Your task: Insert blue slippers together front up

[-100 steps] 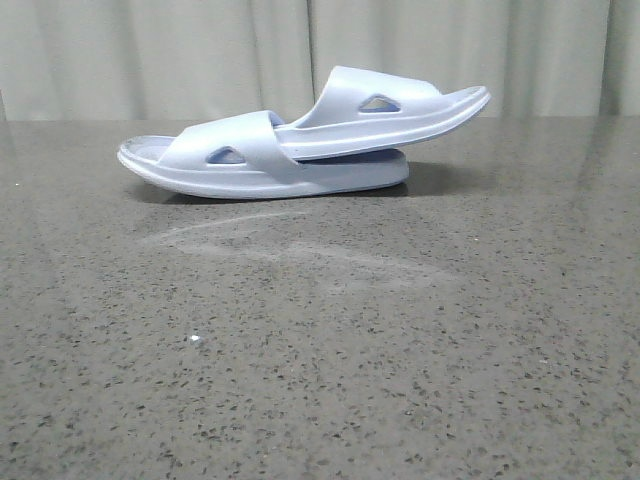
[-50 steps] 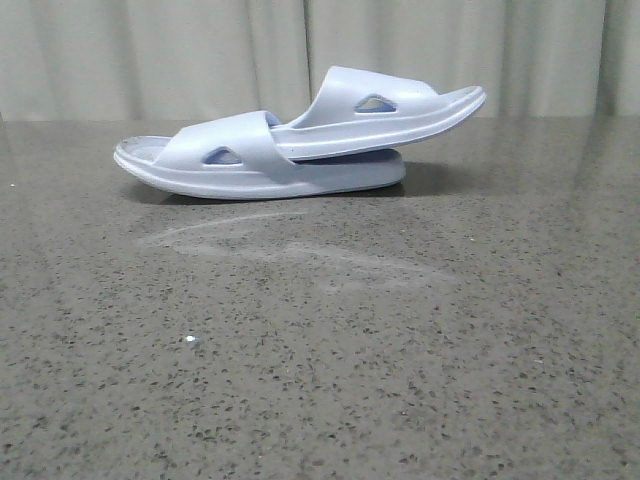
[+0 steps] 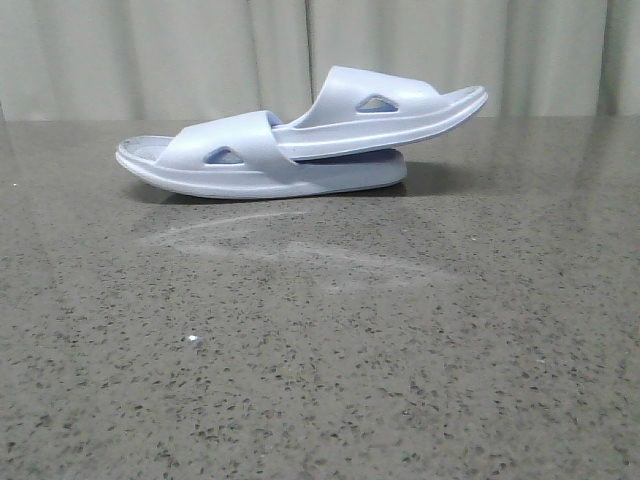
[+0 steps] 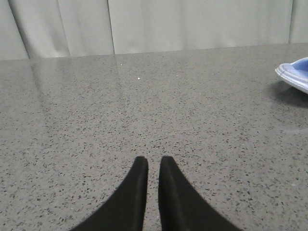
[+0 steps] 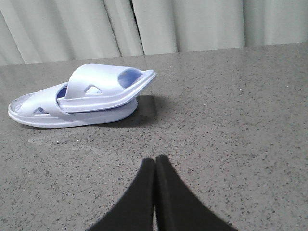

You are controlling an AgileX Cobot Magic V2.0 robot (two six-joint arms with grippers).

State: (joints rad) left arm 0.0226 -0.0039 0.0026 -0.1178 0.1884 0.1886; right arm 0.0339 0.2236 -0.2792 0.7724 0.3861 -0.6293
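Note:
The two blue slippers lie nested at the back of the table. The lower slipper (image 3: 250,172) lies flat on its sole. The upper slipper (image 3: 390,110) has one end tucked under the lower one's strap and tilts up to the right. Both show in the right wrist view, upper (image 5: 106,86) and lower (image 5: 72,118). One slipper end shows in the left wrist view (image 4: 296,74). My left gripper (image 4: 153,161) is empty over bare table, its fingers a narrow slit apart. My right gripper (image 5: 155,160) is shut and empty, well short of the slippers. Neither gripper shows in the front view.
The speckled grey stone table (image 3: 320,350) spreads across the front view, with a pale smear (image 3: 290,250) in front of the slippers. A light curtain (image 3: 200,50) hangs behind the far edge.

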